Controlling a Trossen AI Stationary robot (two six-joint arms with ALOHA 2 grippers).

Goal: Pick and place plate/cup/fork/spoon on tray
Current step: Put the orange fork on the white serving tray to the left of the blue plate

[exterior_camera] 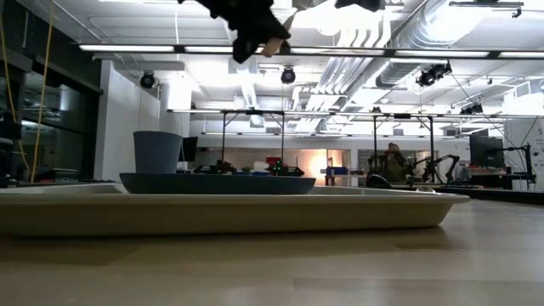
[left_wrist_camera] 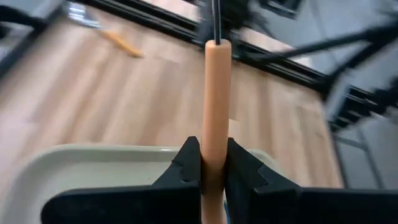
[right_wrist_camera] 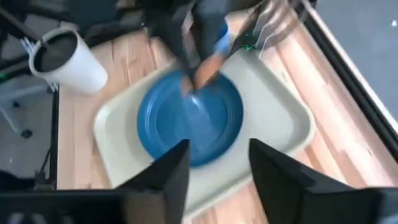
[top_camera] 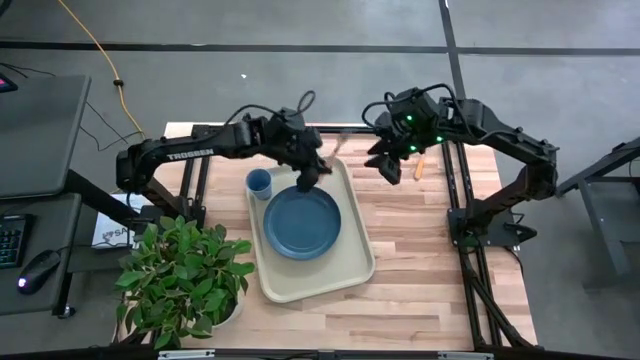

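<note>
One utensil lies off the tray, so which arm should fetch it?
Right: the right gripper, open, hovers beside the loose utensil; the left gripper is shut on an orange handle over the tray.

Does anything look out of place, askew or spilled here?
Nothing spilled. The plate and cup sit upright on the tray. One orange-handled utensil lies off the tray near the right tool; the left tool grips another orange handle above the tray.

Grey floor (top_camera: 300, 25), ceiling strip lights (exterior_camera: 357, 53), ducts (exterior_camera: 374, 25)
</note>
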